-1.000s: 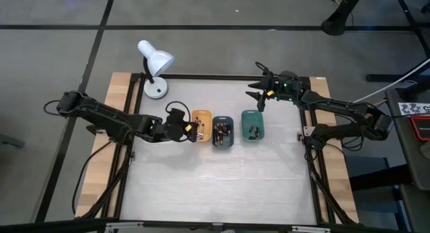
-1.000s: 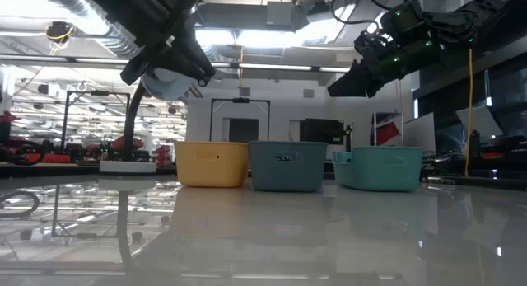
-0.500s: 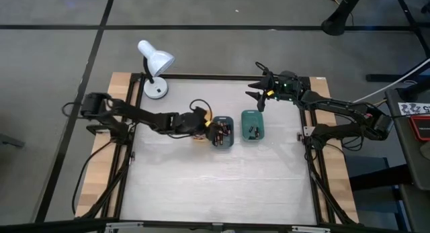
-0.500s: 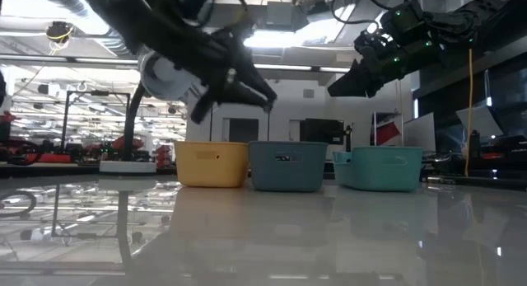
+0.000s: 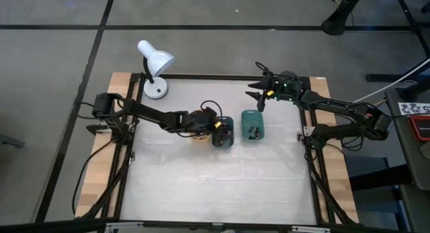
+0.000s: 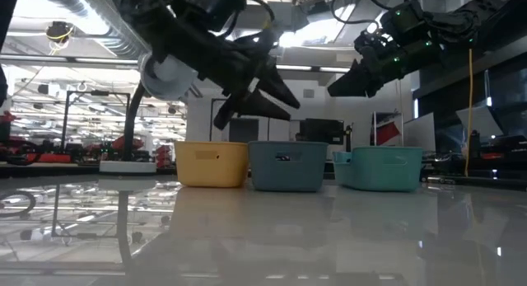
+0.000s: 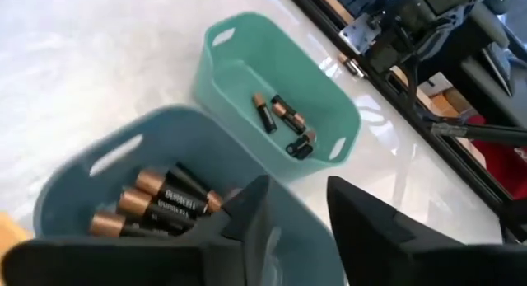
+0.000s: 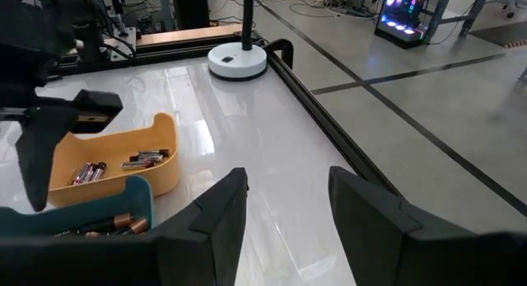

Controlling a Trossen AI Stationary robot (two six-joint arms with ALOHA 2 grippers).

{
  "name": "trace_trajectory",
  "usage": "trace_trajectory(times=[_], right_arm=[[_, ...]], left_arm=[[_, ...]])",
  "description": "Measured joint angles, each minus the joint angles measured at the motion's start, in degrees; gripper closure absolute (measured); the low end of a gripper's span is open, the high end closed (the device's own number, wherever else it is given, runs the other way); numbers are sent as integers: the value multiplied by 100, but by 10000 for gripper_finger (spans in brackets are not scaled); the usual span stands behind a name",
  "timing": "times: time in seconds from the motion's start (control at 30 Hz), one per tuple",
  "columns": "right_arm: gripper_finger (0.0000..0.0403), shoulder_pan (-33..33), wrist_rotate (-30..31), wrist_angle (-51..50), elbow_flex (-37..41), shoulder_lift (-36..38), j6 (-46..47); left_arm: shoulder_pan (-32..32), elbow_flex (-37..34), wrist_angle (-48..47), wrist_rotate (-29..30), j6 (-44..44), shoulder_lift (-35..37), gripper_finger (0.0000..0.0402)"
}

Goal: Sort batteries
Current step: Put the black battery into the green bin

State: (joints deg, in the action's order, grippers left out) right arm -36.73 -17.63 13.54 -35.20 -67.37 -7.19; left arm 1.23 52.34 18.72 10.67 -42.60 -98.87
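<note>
Three small trays stand in a row at mid-table: orange, dark teal and green. Batteries lie in each: thin ones in the orange tray, large copper-topped ones in the dark teal tray, a few small ones in the green tray. My left gripper hangs open just above the dark teal tray, with nothing between its fingers. My right gripper waits open in the air near the table's far edge, beyond the green tray.
A white desk lamp stands at the table's far left corner, its round base on the table. The white tabletop stretches from the trays to the near edge. My left arm covers most of the orange tray from above.
My left gripper has swung from above the orange tray toward the table's right and down, to just above the dark teal tray, turning as it went. Its fingers stand wider apart now than half a second ago.
</note>
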Motion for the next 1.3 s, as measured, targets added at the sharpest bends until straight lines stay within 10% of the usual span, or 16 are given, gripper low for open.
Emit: trace_trajectory(times=[0.6,1.3], right_arm=[[230,0,0,-8,0,0,-18],[230,0,-1,-3,0,0,111]], left_arm=[[-423,102,-1795,884,227,1153,278],[-2306,100,-7553,1600,-4273,1613,304]])
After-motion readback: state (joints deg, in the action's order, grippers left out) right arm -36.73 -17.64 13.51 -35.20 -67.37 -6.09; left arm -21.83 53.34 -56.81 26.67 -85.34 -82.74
